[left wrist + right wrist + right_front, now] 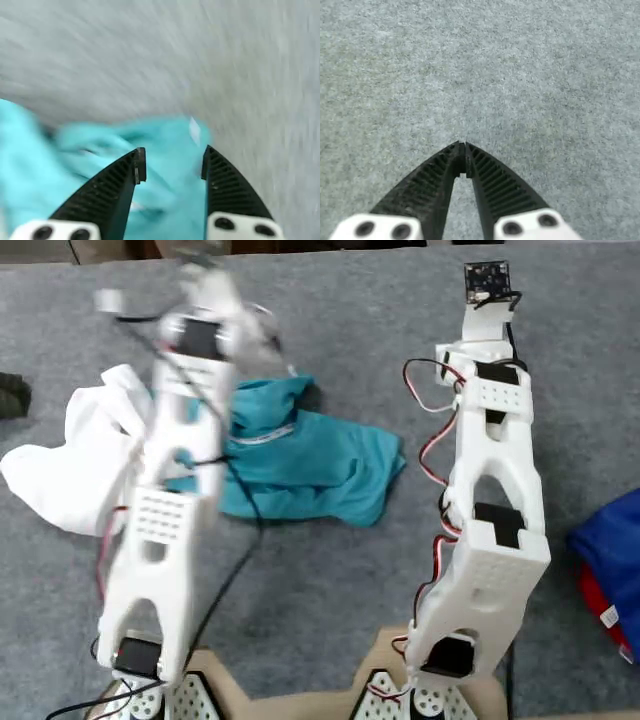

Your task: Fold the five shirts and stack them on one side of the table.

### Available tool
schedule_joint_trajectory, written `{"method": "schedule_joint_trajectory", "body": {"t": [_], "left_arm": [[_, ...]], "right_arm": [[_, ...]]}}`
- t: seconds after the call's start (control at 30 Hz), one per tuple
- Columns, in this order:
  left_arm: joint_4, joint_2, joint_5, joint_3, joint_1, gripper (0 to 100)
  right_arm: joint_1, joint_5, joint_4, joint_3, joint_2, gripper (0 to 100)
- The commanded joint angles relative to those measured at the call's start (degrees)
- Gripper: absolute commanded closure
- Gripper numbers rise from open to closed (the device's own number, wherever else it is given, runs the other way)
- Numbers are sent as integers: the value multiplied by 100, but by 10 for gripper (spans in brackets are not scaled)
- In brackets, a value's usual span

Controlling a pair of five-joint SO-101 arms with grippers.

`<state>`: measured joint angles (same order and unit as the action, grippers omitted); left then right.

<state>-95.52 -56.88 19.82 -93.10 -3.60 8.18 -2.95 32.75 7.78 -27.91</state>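
Nearest to me, at the front edge of the table (330,590), stand the bases of the two arms. The left arm (160,540) goes forward over the place where two shirts lie, and the right arm (490,510) goes straight forward over bare grey covering.

My left gripper (172,163) has its jaws standing clearly apart, with a wide gap between the ribbed fingers (117,182). It grips nothing. The teal shirt (165,145) lies below it and fills the gap, but I cannot tell if the fingertips touch the cloth. A small white label (194,131) shows on the shirt just beyond the tips, and after the edge of the shirt comes the grey covering.

My right gripper (463,156) has its jaws closed tip to tip. Nothing is between them, and under it there is the grey surface.

In the high view the teal shirt lies crumpled and unfolded between the two arms, more to the left one. Just beside it, on the outer left, lies a white shirt (70,455), also crumpled; the left arm hides where the two meet. Well apart, at the right edge of the table, lies a blue shirt (610,540) with a red one (603,612) touching it.
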Motion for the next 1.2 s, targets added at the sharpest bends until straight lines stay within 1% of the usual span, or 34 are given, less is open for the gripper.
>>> {"method": "schedule_joint_trajectory", "body": {"t": [0.0, 0.1, 0.27, 0.33, 0.47, 0.57, 0.7, 0.83, 0.9, 1.0, 1.1, 1.17], "left_arm": [[193, 769, 53, -246, 1538, 798], [519, 620, 53, -229, 2611, 798], [1196, -57, 0, -114, 3868, 798], [1363, -215, -26, -105, 4229, 798], [1284, -295, -686, -62, 4756, 798], [1275, -330, -1020, -53, 5143, 798], [1785, -813, -1073, -18, 5257, 798], [3059, -1789, -1037, 387, 4967, 802], [3402, -2114, -1064, 422, 4844, 834], [3692, -2193, -1090, 378, 4809, 903], [3719, -2167, -1090, 369, 4826, 975], [3692, -2158, -1046, 369, 4835, 979]], "right_arm": [[-127, 9, 0, 251, 31, 993], [-224, 0, 18, 242, 31, 993], [-382, -9, -9, 136, 31, 993], [-409, -18, -9, 127, 31, 993], [-426, -97, -9, 127, 31, 993], [-488, -141, -9, 127, -4, 993], [-532, -149, -9, 171, -110, 993], [-541, -176, 0, 171, -110, 993], [-523, -176, 0, 171, -110, 993], [-514, -176, 0, 171, -110, 993], [-514, -176, 9, 171, -110, 993], [-514, -176, 9, 171, -110, 993]]}}
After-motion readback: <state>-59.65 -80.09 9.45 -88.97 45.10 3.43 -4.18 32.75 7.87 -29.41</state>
